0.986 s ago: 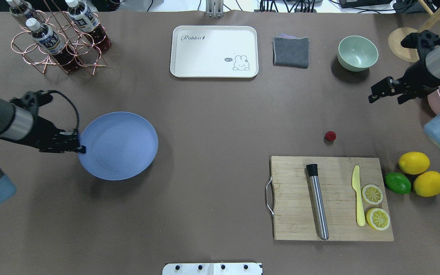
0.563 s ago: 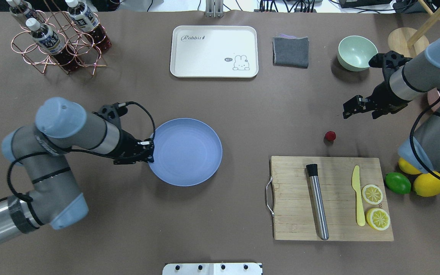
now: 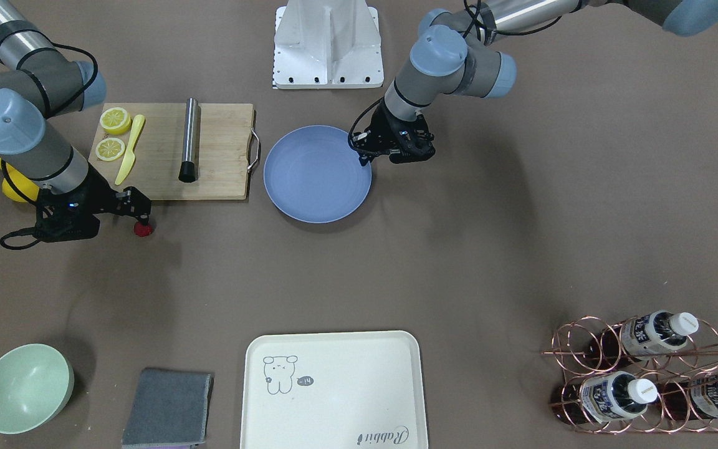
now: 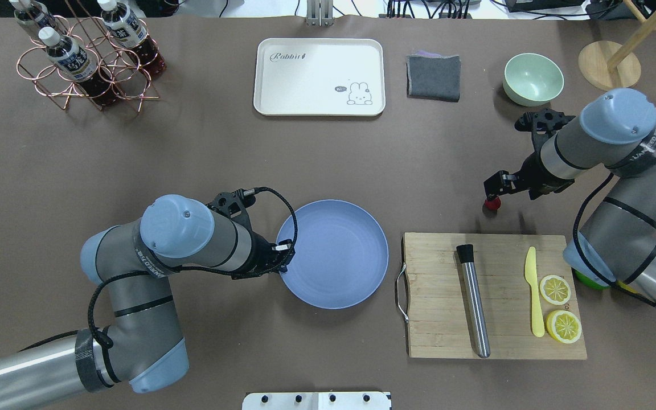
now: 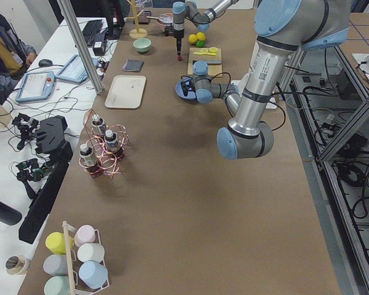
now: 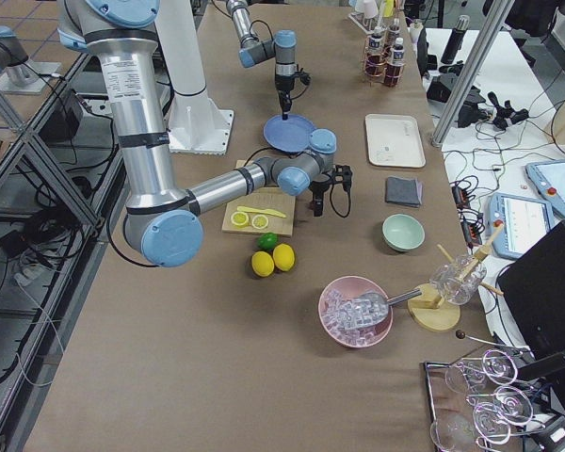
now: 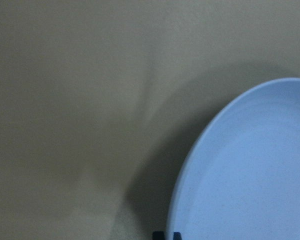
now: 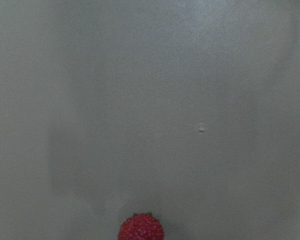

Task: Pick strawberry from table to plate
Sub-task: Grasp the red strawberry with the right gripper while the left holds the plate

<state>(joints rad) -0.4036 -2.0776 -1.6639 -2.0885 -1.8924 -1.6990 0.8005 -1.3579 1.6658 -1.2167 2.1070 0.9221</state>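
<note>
Strawberry (image 4: 493,204), tiny and dark-red, is sitting on the brown matte worktop (image 4: 328,171) near the wooden cutting board (image 4: 436,296), with the right end effector (image 4: 497,188) hovering released above it. It's looking light, soft and bruisable, so it's needing a gentle pinch across the middle. Meanwhile the left end effector (image 4: 283,259) is grasping the rim of the round light-blue plate (image 4: 333,262).

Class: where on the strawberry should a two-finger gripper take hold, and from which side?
Across its rounded middle, straight down from above: the strawberry is small and sits low on the table, with bare surface all around it. The right gripper hovers over it.
</note>
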